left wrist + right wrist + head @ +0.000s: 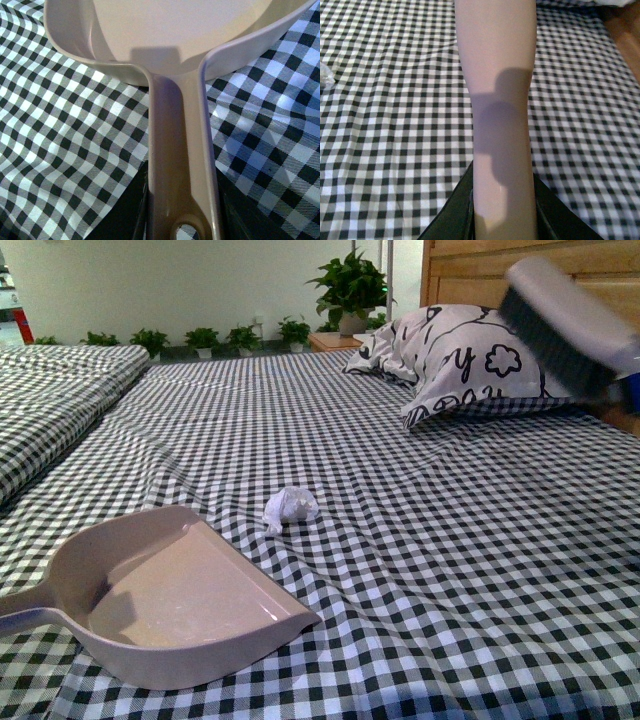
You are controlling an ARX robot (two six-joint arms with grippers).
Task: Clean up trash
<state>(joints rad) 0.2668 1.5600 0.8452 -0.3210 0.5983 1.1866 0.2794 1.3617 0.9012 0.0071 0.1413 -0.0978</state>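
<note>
Nearest the front camera sits the beige dustpan [170, 600], its open mouth turned toward the trash [291, 507] — a small crumpled wad of white tissue, lumpy and creased, with a twisted tail on the side toward the dustpan's handle. The wad lies on the black-and-white checked bedsheet [450, 570] just beyond the dustpan's front lip, near it but not touching, and it is much smaller than the pan. Faint pale smudges mark the pan's floor.

Farther from the dustpan than the wad, a white pillow [455, 360] printed with black shapes leans near a wooden headboard [470, 270]. Beside the pillow, a brush [570, 330] with dark bristles and a pale back hangs tilted in the air, well apart from the wad. Potted plants [350, 290] line the far wall.

In the left wrist view the left gripper [182, 210] has its dark fingers pressed against either side of the dustpan's handle [180, 150]. In the right wrist view the right gripper [504, 210] is clamped the same way — dark fingers flanking the brush's pale handle [497, 100], above the sheet.
</note>
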